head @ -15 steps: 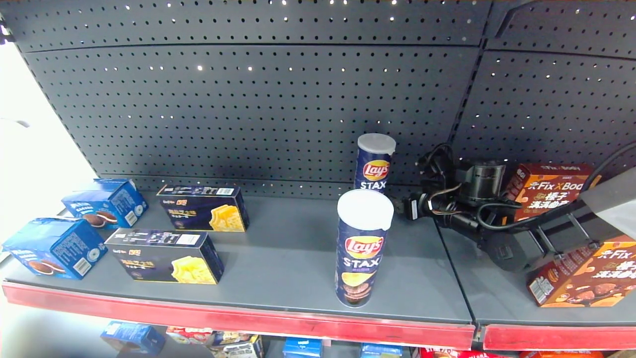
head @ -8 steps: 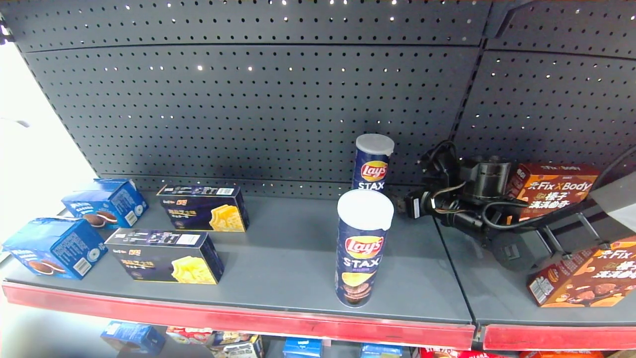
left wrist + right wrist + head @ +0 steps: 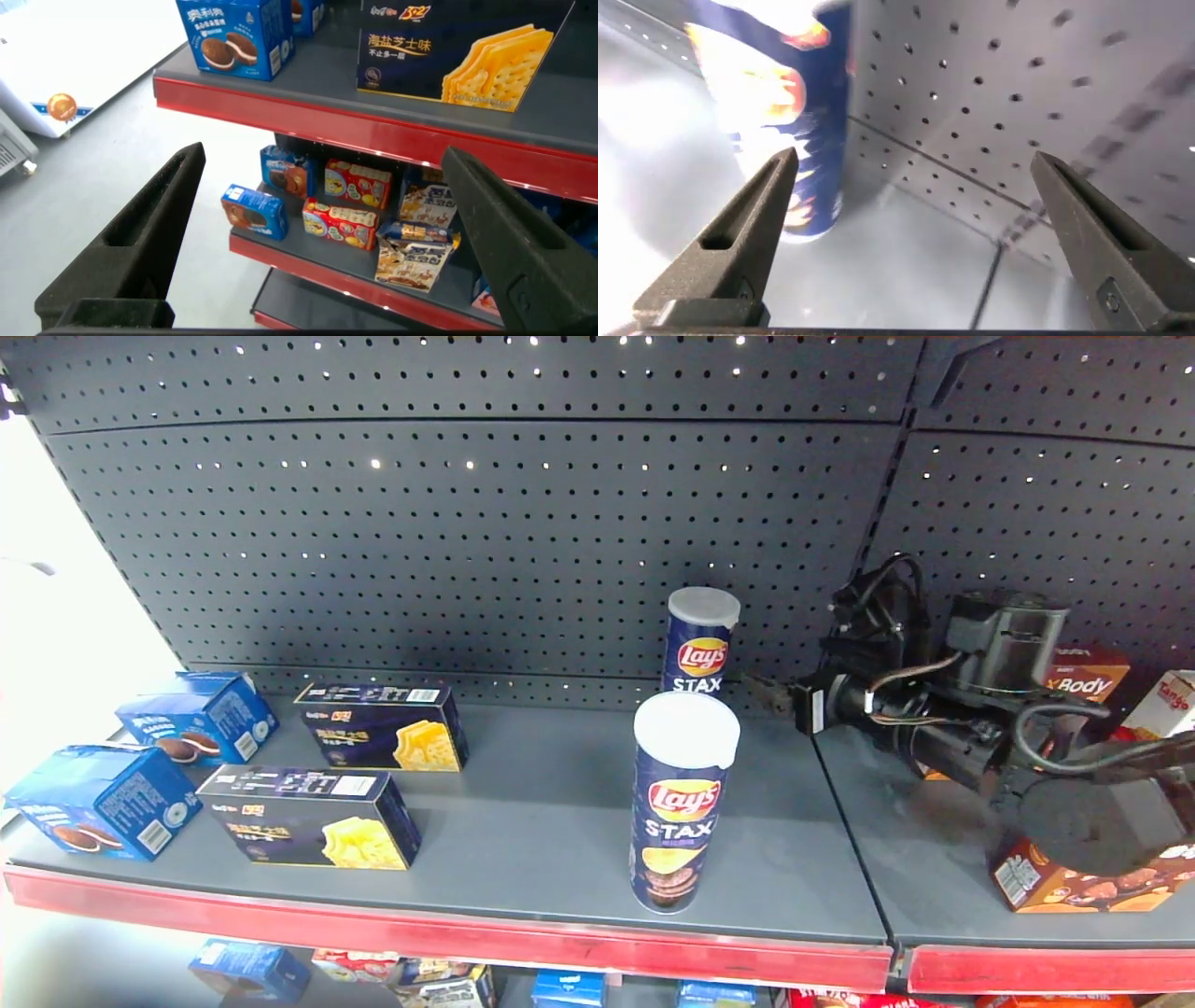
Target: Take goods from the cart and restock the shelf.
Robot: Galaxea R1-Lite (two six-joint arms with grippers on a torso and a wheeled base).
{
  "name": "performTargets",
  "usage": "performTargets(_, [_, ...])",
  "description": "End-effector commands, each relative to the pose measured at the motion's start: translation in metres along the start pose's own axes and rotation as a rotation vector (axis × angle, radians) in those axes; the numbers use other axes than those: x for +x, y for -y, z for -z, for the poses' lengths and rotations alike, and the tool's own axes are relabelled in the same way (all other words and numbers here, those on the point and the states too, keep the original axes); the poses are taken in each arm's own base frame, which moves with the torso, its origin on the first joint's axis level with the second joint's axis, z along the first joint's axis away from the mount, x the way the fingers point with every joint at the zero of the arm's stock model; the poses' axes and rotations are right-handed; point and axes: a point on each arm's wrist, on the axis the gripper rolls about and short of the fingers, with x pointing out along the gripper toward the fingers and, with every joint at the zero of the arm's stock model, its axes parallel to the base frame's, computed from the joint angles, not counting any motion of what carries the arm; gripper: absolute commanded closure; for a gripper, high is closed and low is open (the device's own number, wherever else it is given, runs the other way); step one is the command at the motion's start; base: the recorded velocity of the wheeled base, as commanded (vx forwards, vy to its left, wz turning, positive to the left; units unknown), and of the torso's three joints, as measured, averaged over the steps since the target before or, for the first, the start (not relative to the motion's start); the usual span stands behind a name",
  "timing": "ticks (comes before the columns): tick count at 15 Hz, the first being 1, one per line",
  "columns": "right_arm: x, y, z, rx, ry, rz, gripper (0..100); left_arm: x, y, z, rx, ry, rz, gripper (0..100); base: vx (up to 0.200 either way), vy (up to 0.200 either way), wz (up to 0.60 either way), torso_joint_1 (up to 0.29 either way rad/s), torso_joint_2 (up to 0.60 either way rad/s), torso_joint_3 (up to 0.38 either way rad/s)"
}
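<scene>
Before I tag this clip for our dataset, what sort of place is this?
Probably a shop aisle: a shelf with a pegboard back and red front rail, chip cans and cookie boxes on it, more snack packs stocked below.

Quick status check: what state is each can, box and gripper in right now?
rear chip can: upright, lid on, at the back of the shelf.
front chip can: upright, lid on, near the shelf's front edge.
right gripper: open, empty, beside the rear chip can.
left gripper: open, empty.
cracker boxes: closed, lying flat.
cookie boxes: closed.
</scene>
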Motion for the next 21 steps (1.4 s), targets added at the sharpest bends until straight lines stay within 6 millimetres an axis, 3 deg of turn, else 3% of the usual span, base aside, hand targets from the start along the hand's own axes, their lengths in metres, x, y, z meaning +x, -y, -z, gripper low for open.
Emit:
performTargets(1, [-0.067, -0.002, -0.032, 0.000, 0.092, -0.007, 0, 0.000, 0.000, 0.000, 0.000, 0.000, -0.001, 0, 0.000, 0.000, 0.00, 0.000, 0.00, 0.000])
performTargets(5, [-0.166, -0.001, -0.052, -0.014, 0.171, -0.058, 0, 0.000, 0.000, 0.000, 0.000, 0.000, -0.001, 0, 0.000, 0.000, 0.00, 0.000, 0.00, 0.000])
performTargets(6, [-0.182, 0.002, -0.052, -0.028, 0.190, -0.054, 0, 0.000, 0.000, 0.000, 0.000, 0.000, -0.001, 0, 0.000, 0.000, 0.00, 0.000, 0.00, 0.000])
performTargets(7, [-0.208, 0.005, -0.050, -0.055, 0.220, -0.041, 0, 0.000, 0.000, 0.000, 0.000, 0.000, -0.001, 0, 0.000, 0.000, 0.00, 0.000, 0.00, 0.000])
performTargets(8, [-0.222, 0.007, -0.047, -0.075, 0.234, -0.038, 0, 0.000, 0.000, 0.000, 0.000, 0.000, -0.001, 0, 0.000, 0.000, 0.00, 0.000, 0.00, 0.000])
performTargets(11, [-0.296, 0.017, -0.022, -0.120, 0.255, 0.097, 0, 0.000, 0.000, 0.000, 0.000, 0.000, -0.001, 0, 0.000, 0.000, 0.00, 0.000, 0.00, 0.000])
performTargets(12, [-0.312, 0.015, -0.012, -0.108, 0.226, 0.140, 0, 0.000, 0.000, 0.000, 0.000, 0.000, -0.001, 0, 0.000, 0.000, 0.00, 0.000, 0.00, 0.000])
performTargets(13, [-0.321, 0.014, -0.005, -0.079, 0.202, 0.171, 0, 0.000, 0.000, 0.000, 0.000, 0.000, -0.001, 0, 0.000, 0.000, 0.00, 0.000, 0.00, 0.000])
performTargets(14, [-0.337, 0.008, 0.012, 0.059, 0.161, 0.259, 0, 0.000, 0.000, 0.000, 0.000, 0.000, -0.001, 0, 0.000, 0.000, 0.00, 0.000, 0.00, 0.000])
performTargets(15, [-0.340, 0.005, 0.020, 0.110, 0.146, 0.288, 0, 0.000, 0.000, 0.000, -0.002, 0.000, -0.001, 0, 0.000, 0.000, 0.00, 0.000, 0.00, 0.000])
performTargets(19, [-0.342, -0.014, 0.096, 0.190, 0.019, 0.412, 0, 0.000, 0.000, 0.000, 0.000, 0.000, -0.001, 0, 0.000, 0.000, 0.00, 0.000, 0.00, 0.000])
performTargets(21, [-0.342, -0.019, 0.117, 0.200, -0.007, 0.430, 0, 0.000, 0.000, 0.000, 0.000, 0.000, -0.001, 0, 0.000, 0.000, 0.00, 0.000, 0.00, 0.000])
